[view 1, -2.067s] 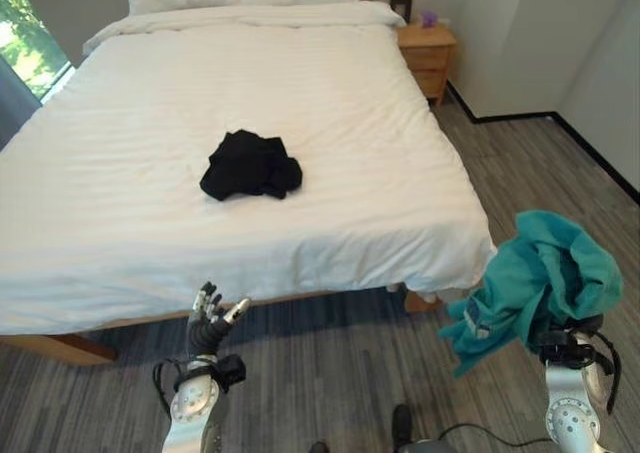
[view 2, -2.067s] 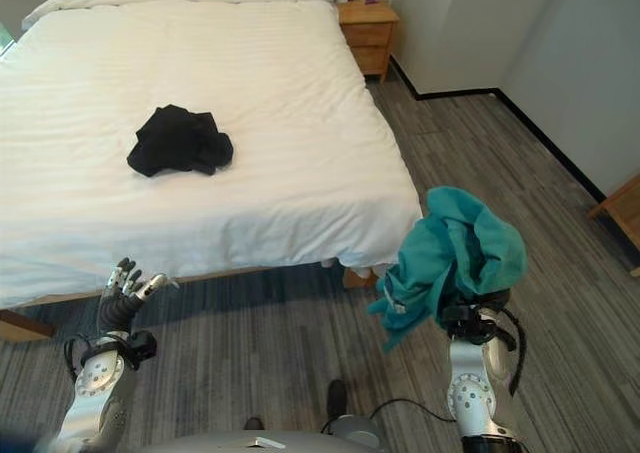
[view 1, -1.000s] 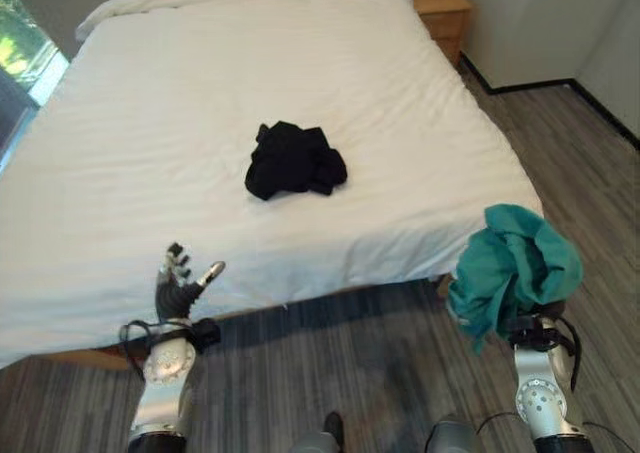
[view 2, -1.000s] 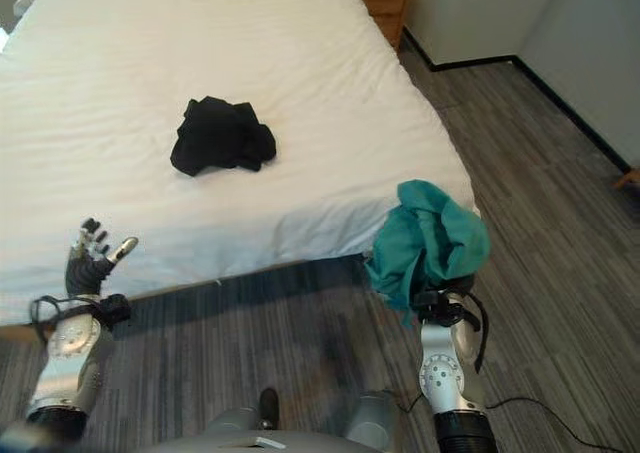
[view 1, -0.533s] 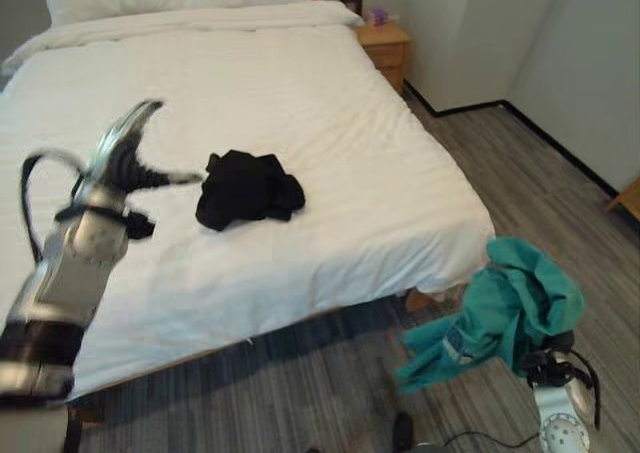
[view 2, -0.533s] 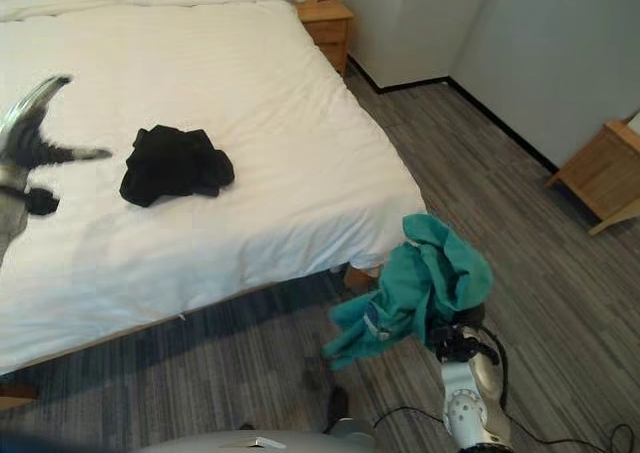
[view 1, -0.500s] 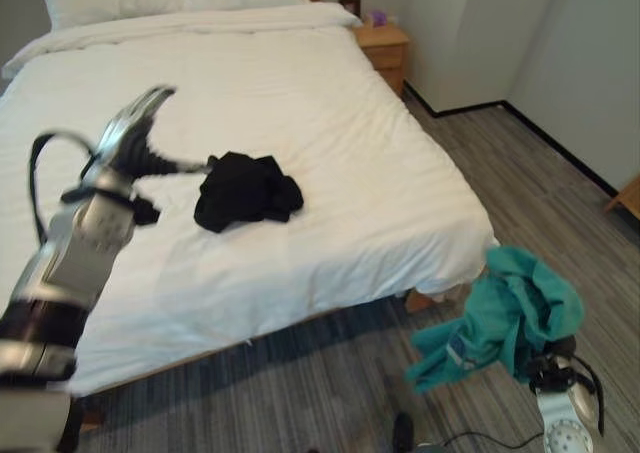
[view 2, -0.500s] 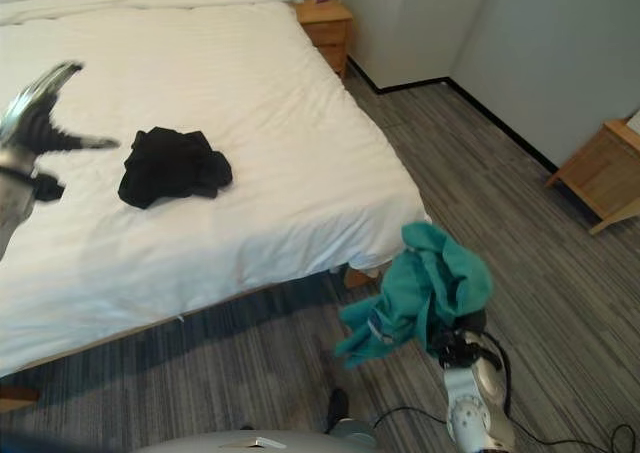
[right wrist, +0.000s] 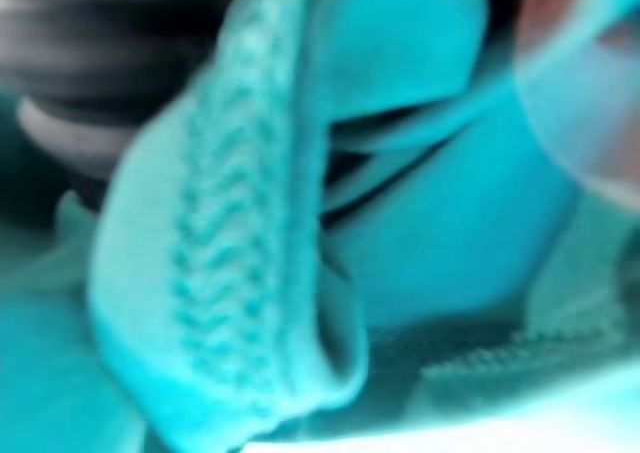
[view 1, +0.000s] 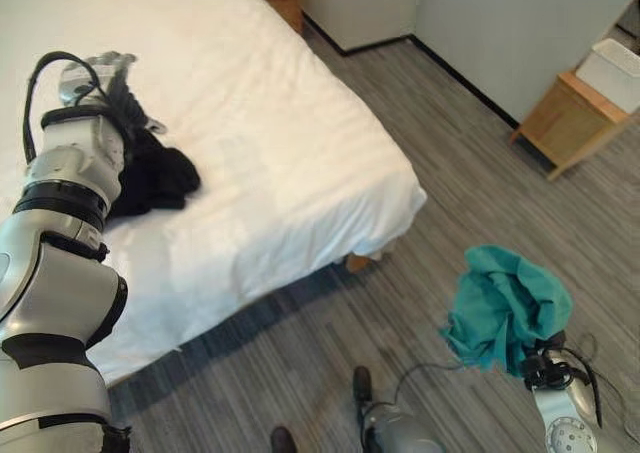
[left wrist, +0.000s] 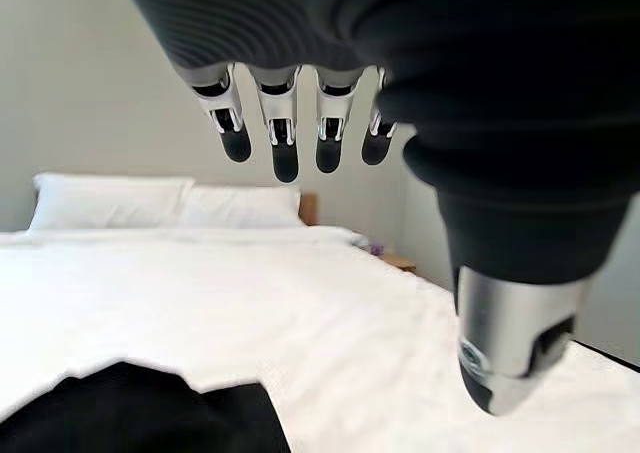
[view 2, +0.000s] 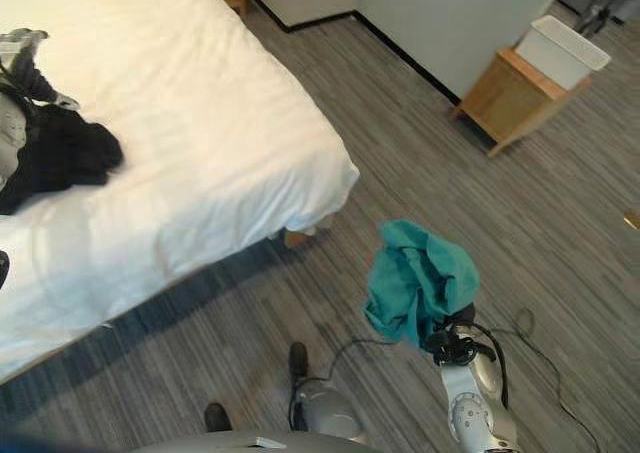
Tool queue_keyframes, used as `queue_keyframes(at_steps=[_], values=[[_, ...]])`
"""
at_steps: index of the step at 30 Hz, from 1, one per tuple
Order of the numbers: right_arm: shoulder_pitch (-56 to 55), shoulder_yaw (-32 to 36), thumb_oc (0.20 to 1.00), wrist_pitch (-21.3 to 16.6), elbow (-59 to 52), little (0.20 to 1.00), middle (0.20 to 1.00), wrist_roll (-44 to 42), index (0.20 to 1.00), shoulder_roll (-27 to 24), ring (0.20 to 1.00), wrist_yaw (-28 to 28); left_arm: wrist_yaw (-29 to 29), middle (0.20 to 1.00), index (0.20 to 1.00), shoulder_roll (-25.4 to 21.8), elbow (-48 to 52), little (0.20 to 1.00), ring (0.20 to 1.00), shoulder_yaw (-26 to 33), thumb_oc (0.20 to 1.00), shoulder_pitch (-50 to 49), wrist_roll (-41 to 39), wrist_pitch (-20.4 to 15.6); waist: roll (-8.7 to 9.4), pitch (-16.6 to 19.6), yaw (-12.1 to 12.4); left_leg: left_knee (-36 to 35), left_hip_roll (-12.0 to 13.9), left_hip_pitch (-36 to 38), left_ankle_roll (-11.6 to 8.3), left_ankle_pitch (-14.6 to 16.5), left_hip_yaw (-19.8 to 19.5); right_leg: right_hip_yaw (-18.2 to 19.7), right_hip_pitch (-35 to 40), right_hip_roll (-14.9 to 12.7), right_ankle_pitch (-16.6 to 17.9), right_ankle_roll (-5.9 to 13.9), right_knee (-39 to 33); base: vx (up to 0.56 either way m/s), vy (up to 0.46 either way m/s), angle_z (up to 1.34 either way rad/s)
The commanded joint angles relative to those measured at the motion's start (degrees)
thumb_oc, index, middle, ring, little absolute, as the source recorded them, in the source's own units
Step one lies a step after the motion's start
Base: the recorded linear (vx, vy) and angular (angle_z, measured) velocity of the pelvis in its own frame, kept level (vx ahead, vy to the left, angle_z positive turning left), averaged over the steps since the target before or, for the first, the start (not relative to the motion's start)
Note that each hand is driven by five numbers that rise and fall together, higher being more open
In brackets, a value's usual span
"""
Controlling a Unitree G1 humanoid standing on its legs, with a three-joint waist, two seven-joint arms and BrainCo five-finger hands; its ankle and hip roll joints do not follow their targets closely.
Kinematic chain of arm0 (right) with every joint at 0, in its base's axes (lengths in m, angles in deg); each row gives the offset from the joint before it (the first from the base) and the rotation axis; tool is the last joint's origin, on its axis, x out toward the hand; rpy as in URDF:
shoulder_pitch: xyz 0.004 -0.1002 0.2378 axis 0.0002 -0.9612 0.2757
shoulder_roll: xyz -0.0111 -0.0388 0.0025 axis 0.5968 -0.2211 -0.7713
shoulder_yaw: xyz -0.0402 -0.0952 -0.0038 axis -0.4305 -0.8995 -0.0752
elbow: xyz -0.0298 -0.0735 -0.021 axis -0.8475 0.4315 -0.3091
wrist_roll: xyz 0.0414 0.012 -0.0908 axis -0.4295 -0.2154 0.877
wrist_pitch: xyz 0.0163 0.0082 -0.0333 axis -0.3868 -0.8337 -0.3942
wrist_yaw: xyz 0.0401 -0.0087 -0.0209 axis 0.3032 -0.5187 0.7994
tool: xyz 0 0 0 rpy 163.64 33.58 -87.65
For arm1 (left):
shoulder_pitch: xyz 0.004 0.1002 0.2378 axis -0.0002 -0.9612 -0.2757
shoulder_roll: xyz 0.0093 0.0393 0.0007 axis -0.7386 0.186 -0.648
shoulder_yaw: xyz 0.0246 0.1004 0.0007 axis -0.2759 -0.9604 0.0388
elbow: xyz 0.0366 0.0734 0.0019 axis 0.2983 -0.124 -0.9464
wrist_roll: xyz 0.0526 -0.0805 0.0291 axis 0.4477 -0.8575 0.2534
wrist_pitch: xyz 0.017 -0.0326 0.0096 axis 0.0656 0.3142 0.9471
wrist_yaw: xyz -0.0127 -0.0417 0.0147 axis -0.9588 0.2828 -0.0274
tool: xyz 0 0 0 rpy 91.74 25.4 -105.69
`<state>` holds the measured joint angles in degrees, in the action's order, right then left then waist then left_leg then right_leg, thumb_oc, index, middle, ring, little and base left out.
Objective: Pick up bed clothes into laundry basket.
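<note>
The left hand (view 1: 110,78) hovered over the white bed (view 1: 260,123) with its fingers (left wrist: 285,138) straight and released, just above the crumpled black garment (view 1: 150,178) lying on the sheet; nothing was in its grasp. The teal garment (view 1: 505,308) hung bunched over the right hand (view 1: 545,368) above the grey floor (view 1: 440,203), well apart from the bed; that hand's fingers were clenched round the cloth.
</note>
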<state>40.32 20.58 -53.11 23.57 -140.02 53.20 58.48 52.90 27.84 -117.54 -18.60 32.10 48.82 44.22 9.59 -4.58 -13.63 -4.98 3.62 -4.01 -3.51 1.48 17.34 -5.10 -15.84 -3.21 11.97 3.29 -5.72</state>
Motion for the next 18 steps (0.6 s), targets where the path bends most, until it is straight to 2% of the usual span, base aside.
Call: queue_keyframes(at_steps=[1, 6, 11, 13, 14, 16, 18], values=[[4.0, 2.9, 0.200, -2.6, -3.2, 0.200, 0.200, -2.4, 0.200, -0.9, 0.200, -1.8, 3.2, 1.000, 1.000, -5.8, -2.6, 1.000, 1.000, 1.2, 1.000, 10.1, -1.1, 1.8, -1.94, -4.5, 2.3, 0.0, 3.7, -1.1, -0.54, -3.4, -5.0, -0.3, 5.2, -3.0, -3.4, 7.96, 0.8, 0.04, 0.028, -0.21], [5.3, 1.2, 0.200, -3.4, -3.7, 0.200, 0.200, -2.6, 0.200, -2.1, 0.200, -2.7, 4.5, 1.000, 1.000, -7.6, -1.4, 1.000, 1.000, 1.9, 1.000, 9.1, -2.4, 1.3, -1.22, -6.1, 2.3, 0.1, 3.6, -3.1, -0.42, -3.6, -5.5, -0.3, 3.2, -3.3, -3.3, 7.95, 1.1, -0.01, 0.019, -0.09], [6.4, -0.9, 0.200, -3.0, -4.3, 0.200, 0.200, -2.5, 0.200, -3.4, 0.200, -3.7, 4.5, 1.000, 1.000, -7.5, -2.3, 1.000, 1.000, 0.8, 1.000, 10.1, -2.3, 1.6, 0.56, -8.2, 2.1, 0.9, 3.8, -6.5, -0.47, -4.3, -6.3, -0.5, 0.6, -3.1, -2.2, 7.89, 1.2, -0.08, -0.036, 0.06], [6.2, -2.5, 0.200, -2.6, -4.9, 0.200, 0.200, -1.3, 0.200, -4.2, 0.200, -4.9, 4.5, 1.000, 1.000, -7.6, -2.2, 1.000, 1.000, 0.1, 1.000, 10.7, -2.3, 1.3, 1.86, -9.7, 2.3, 2.3, 3.8, -8.9, -0.54, -4.5, -6.8, -0.7, -0.9, -2.9, -1.5, 7.87, 1.1, -0.06, -0.040, 0.05], [6.2, -2.5, 0.200, -2.6, -4.9, 0.200, 0.200, -1.3, 0.200, -4.2, 0.200, -4.9, 4.5, 1.000, 1.000, -7.6, -2.2, 1.000, 1.000, 0.1, 1.000, 10.6, -2.3, 1.3, 1.78, -9.8, 2.3, 2.5, 3.9, -8.9, -0.56, -4.2, -6.8, -0.7, -0.8, -2.8, -1.6, 7.87, 1.2, -0.09, -0.025, 0.09], [6.3, -3.6, 0.200, -2.9, -6.6, 0.200, 0.200, -1.7, 0.200, -4.8, 0.200, -5.7, 4.8, 1.000, 1.000, -8.3, -2.5, 1.000, 1.000, -0.7, 1.000, 11.7, -3.1, 1.2, 3.20, -11.5, 2.0, 5.4, 4.4, -12.8, -0.65, -3.9, -7.2, -0.6, -3.2, -2.6, -1.0, 7.72, 1.5, -0.13, -0.038, 0.12], [6.3, -3.8, 0.200, -3.0, -6.6, 0.200, 0.200, -2.1, 0.200, -4.8, 0.200, -5.9, 4.8, 1.000, 1.000, -8.1, -2.8, 1.000, 1.000, -1.0, 1.000, 12.2, -3.4, 1.3, 3.56, -11.8, 1.8, 6.4, 4.6, -14.3, -0.69, -3.8, -7.5, -0.6, -4.1, -2.7, -0.8, 7.64, 1.6, -0.08, -0.022, 0.08]])
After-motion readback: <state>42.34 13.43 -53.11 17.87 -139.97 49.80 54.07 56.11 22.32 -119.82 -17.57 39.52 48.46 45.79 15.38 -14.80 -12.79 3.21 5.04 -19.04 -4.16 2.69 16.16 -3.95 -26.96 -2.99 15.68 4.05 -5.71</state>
